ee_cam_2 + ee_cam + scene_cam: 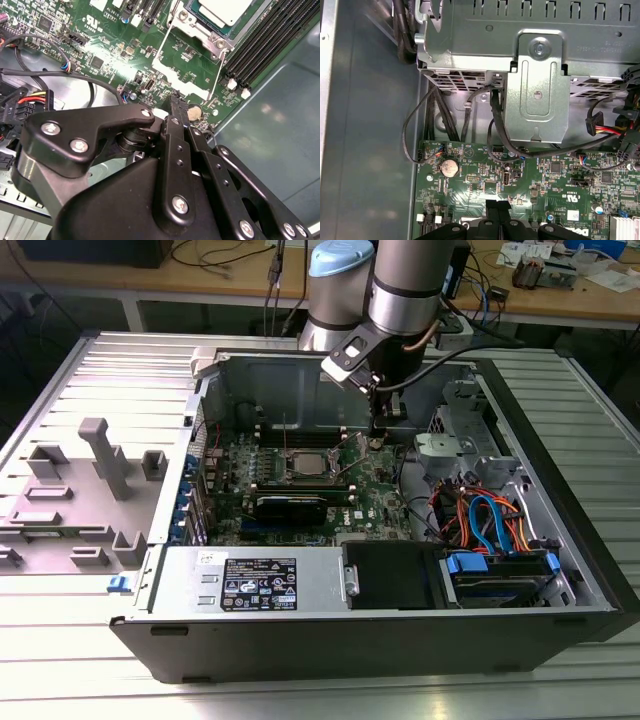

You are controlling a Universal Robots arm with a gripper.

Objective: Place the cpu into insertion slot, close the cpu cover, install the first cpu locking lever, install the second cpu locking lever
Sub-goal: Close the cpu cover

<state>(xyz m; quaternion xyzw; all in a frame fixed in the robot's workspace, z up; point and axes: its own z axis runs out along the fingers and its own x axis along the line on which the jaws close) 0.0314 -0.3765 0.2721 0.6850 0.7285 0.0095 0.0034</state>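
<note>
The gripper [175, 100] is seen pinched together, apparently empty. The cpu [220, 9], light, stiff and fragile, is best held by its edges.

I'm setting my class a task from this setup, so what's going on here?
A robot arm reaches into an open computer case. Its gripper is shut with nothing in it and sits low over the green motherboard, next to the round coin battery. The cpu already lies in the insertion slot. A thin wire lever runs alongside the slot; I cannot tell whether it is latched.
</note>
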